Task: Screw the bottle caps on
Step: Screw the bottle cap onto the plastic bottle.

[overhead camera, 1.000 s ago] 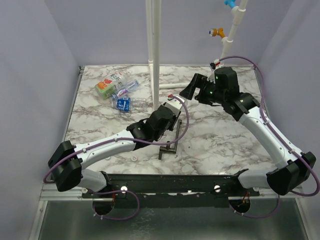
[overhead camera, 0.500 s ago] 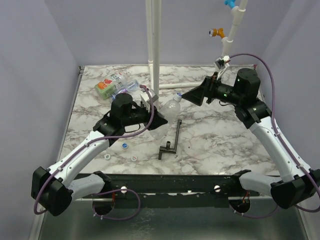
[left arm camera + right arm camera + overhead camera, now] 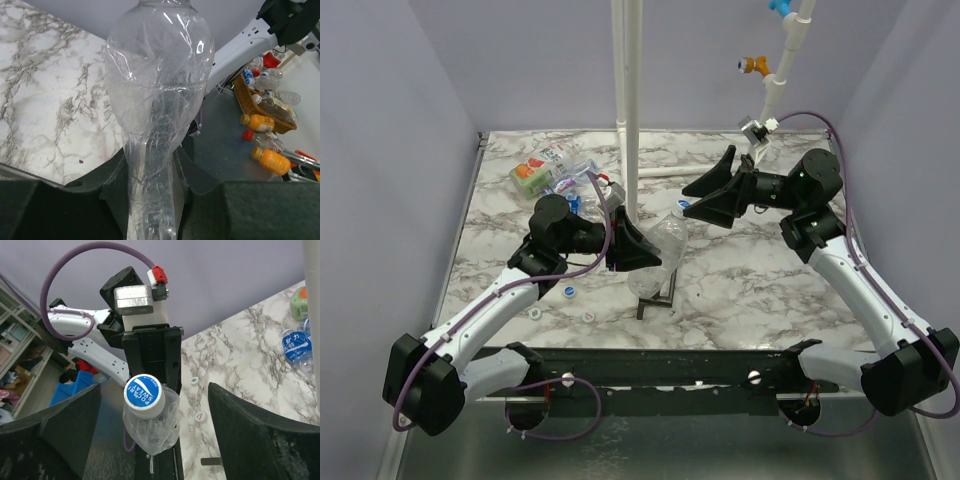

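Bottle (image 3: 655,250) now nearer; "POCARI SWEAT" cap (image 3: 143,396)

Crumpled clear btl (image 3: 667,235), blue cap (image 3: 144,391) on, aloft; other btls (image 3: 548,172) lie back-left.

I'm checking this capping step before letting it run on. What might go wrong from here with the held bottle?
The bottle is thin and crumpled where the left end effector pinches it, so it may twist or buckle when the blue cap is turned. The right end effector is open, facing the cap; closing unevenly might knock the bottle askew.
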`<state>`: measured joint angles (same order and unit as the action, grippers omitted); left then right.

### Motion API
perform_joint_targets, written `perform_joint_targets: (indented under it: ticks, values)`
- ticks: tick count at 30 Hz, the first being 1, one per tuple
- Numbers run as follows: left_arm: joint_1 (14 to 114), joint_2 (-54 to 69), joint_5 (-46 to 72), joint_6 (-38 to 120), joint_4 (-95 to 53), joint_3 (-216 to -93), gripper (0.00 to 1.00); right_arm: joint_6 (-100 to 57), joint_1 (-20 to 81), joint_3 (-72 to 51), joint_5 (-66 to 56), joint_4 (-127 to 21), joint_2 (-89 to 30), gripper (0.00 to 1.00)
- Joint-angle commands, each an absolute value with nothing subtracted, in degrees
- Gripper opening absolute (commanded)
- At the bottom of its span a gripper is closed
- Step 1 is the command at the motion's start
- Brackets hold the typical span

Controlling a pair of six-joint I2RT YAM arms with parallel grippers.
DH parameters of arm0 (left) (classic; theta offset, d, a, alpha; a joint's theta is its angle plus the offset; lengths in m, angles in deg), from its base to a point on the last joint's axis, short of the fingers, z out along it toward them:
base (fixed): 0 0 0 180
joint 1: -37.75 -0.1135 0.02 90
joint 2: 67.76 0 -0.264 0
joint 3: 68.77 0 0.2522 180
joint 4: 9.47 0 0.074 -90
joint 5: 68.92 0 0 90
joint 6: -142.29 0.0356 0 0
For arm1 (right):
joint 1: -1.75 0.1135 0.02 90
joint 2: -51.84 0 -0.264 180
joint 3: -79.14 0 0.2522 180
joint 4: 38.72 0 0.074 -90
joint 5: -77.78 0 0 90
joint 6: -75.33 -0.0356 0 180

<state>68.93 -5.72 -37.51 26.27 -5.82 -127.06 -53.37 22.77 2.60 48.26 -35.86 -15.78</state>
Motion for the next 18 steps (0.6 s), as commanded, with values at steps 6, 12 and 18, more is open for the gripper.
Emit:
perform_joint_targets:
  ticks: [6,12,18]
  values:
    - [68.69,-4.55,-40.07,21.00,4.25,-124.50,0.00,-56.96,24.66,2.69,50.03,-29.60,-16.95,0.82]
    - [68.69,-4.59,-39.23,20.91,4.63,-124.11,0.00,-54.57,26.51,1.60,48.01,-33.18,-17.21,0.65]
    - [68.69,-4.09,-38.52,20.65,4.74,-123.70,0.00,-53.22,26.62,1.69,45.51,-35.60,-16.02,0.54]
